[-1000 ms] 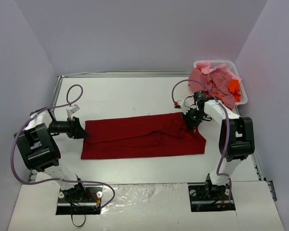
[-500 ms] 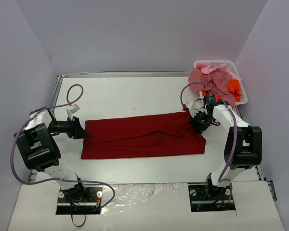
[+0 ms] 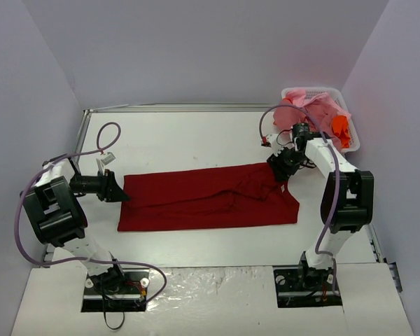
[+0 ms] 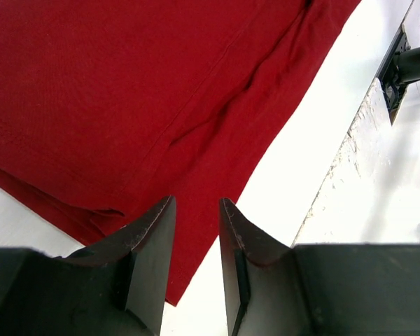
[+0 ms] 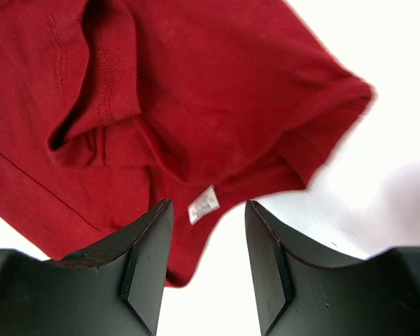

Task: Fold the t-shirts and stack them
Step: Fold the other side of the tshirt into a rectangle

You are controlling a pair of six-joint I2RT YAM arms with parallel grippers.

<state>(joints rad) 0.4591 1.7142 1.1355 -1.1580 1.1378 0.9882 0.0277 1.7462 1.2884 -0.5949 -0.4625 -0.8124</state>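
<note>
While both arms reach in from the frame's bottom, red t-shirt [image 3: 210, 198] lies flat mid-frame on the table [image 3: 196, 140] | left gripper [image 3: 124, 194] at its left edge, fingers parted, empty | right gripper [image 3: 278, 169] over its right end, parted, empty | basket [image 3: 347, 120] of pink clothes [image 3: 309, 115] upper right

red t-shirt [image 3: 206, 198] lies flat, slightly rumpled; pink shirts [image 3: 311, 119] heaped in basket [image 3: 313, 90].

The label [image 5: 204, 204] is blurred (print unreadable).

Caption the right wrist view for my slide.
Open right gripper over the red t-shirt, white tag between its fingertips.
</note>
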